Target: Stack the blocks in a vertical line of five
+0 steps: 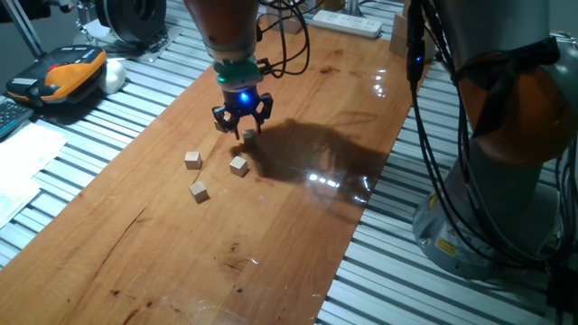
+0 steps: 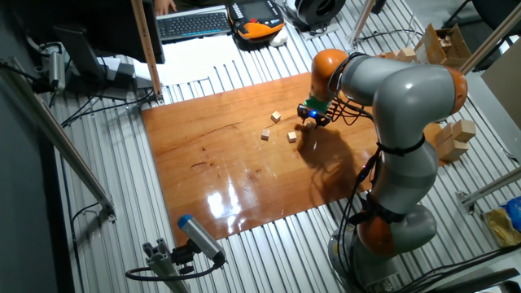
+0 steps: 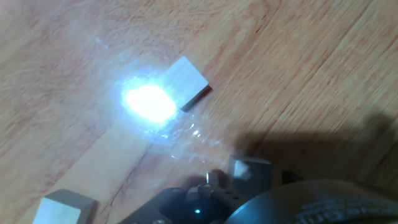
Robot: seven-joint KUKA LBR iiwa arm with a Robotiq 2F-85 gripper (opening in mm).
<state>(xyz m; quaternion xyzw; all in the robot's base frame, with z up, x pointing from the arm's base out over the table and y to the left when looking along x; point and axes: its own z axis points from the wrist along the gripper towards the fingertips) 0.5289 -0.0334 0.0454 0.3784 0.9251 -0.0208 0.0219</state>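
Three small pale wood blocks lie loose on the wooden board: one (image 1: 192, 160) to the left, one (image 1: 238, 165) in the middle, one (image 1: 199, 190) nearest the front. A further block (image 1: 249, 134) rests on the board just below my gripper (image 1: 242, 125), which hovers over it with its fingers spread, open and empty. The other fixed view shows the gripper (image 2: 309, 118) beside three of the blocks (image 2: 276, 116) (image 2: 265, 136) (image 2: 292, 137). In the hand view one block (image 3: 185, 83) lies flat beside a bright glare, and another (image 3: 62, 208) sits at the bottom left.
The board (image 1: 271, 253) lies on a slatted metal table. A power strip (image 1: 348, 23) sits at its far end, and an orange and black device (image 1: 68, 72) is off to the left. Larger wooden blocks (image 2: 452, 138) stand beyond the arm's grey body (image 2: 399, 106).
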